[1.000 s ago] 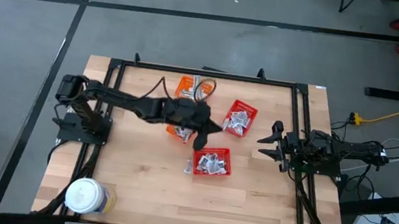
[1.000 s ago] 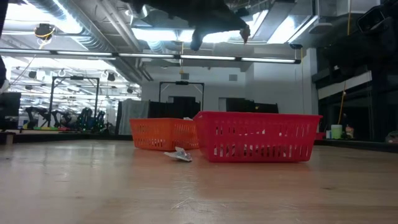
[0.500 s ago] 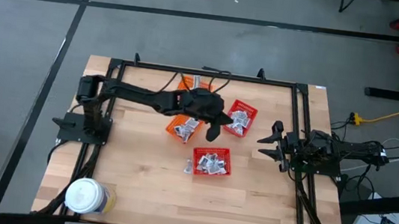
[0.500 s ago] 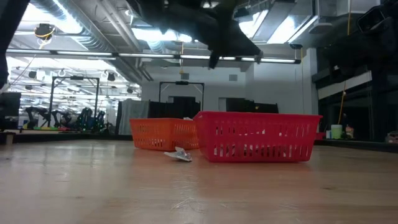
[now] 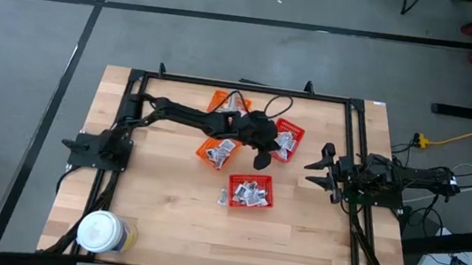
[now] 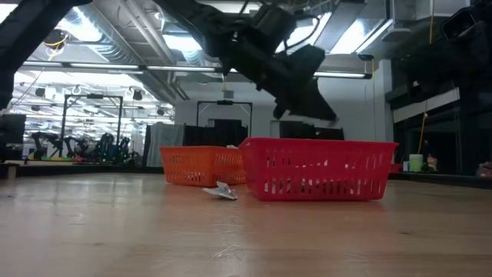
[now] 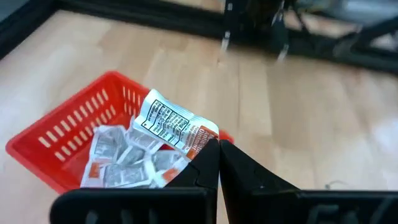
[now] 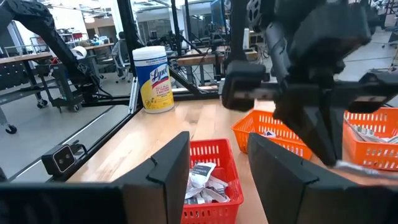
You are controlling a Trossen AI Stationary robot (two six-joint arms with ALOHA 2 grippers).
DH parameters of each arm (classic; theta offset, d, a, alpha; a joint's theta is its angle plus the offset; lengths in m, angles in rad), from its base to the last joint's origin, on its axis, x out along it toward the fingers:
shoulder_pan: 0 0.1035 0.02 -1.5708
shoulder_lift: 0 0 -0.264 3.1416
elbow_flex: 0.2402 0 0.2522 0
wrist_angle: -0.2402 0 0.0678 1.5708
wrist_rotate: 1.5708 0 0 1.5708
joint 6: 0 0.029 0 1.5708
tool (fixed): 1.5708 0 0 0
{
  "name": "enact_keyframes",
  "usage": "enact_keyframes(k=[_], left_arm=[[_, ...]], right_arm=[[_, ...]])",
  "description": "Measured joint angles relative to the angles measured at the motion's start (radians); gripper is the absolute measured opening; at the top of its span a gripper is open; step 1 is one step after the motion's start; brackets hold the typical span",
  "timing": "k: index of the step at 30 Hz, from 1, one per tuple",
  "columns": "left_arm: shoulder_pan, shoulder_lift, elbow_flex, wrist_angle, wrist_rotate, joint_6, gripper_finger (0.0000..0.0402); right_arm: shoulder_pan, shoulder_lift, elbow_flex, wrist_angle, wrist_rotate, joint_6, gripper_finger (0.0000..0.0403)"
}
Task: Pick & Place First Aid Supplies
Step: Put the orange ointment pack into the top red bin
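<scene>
Since a second ago we can see the left arm has swung away from the lower red basket and toward the upper right. The left gripper [image 5: 261,161] now sits just right of centre in the high view, right at the lower left edge of the upper red mesh basket [image 5: 294,135]. Its fingers are pinched fully together on a small flat silvery-white sachet with black and orange-red print [image 7: 172,124]. In the left wrist view that sachet hangs above the same basket, which already has a heap of similar silvery packets [image 7: 121,163] in it.

Everything else looks unmoved. Lower red mesh basket [image 5: 250,192] is below centre in the high view with its own packets inside, and one loose sachet [image 5: 222,200] lies on the light wooden table [image 5: 163,222] just beside its left edge. Two orange mesh baskets: one [image 5: 218,151] left of centre with packets in it, the other [image 5: 226,103] up near the top edge, partly under the arm.

Right gripper [image 5: 314,168] waits at the right side of the table, well apart from the baskets, fingers spread with nothing between them.

Big white-lidded round jar [image 5: 102,231] stands in the lower left corner.
</scene>
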Motion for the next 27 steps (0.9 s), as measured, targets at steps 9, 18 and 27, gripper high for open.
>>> enact_keyframes(k=[9, 18, 27], left_arm=[[0.018, 0.010, 0.019, -0.104, -0.007, 0.131, 0.0046], [0.039, -0.004, 0.018, -0.160, 0.020, 0.140, 0.0139], [0.014, -0.128, 0.006, -0.372, -0.033, 0.213, 0.0145]], right_arm=[[0.000, 0.000, 0.000, 0.000, 0.000, 0.000, 0.0163], [0.000, 0.000, 0.000, 0.000, 0.000, 0.000, 0.0163], [0.000, 0.000, 0.000, 0.000, 0.000, 0.000, 0.0163]])
